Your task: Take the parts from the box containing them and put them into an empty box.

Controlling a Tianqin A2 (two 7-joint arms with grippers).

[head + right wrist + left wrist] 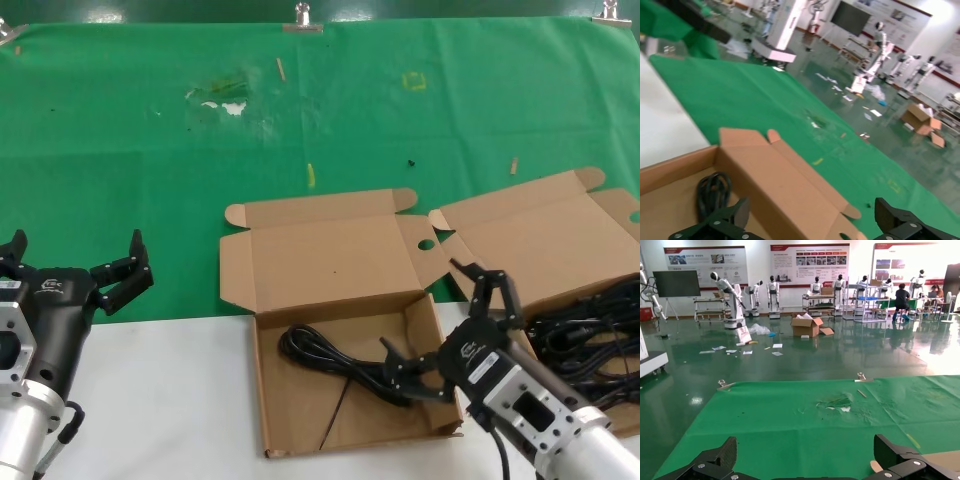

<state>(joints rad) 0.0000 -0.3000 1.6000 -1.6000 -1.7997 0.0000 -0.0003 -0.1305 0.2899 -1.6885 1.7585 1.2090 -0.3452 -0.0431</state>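
Note:
The centre box point(335, 262) has a round hole point(425, 244) in its lid wing, and one black cord point(335, 358) lies inside it. A second box point(560, 232) at the right holds a tangle of black cords point(590, 340). My right gripper point(440, 320) hangs open over the right wall of the centre box, nothing between its fingers. In the right wrist view the same gripper point(812, 220) faces that box's lid point(785, 185), with the cord point(712, 192) beside one finger. My left gripper point(75, 252) is open and idle at the far left, also open in its own view point(807, 455).
A green cloth point(150, 170) covers the far half of the table, with small scraps point(225, 98) and sticks point(310, 175) on it. Metal clips point(303, 20) hold its back edge. The near half is a white surface point(160, 400).

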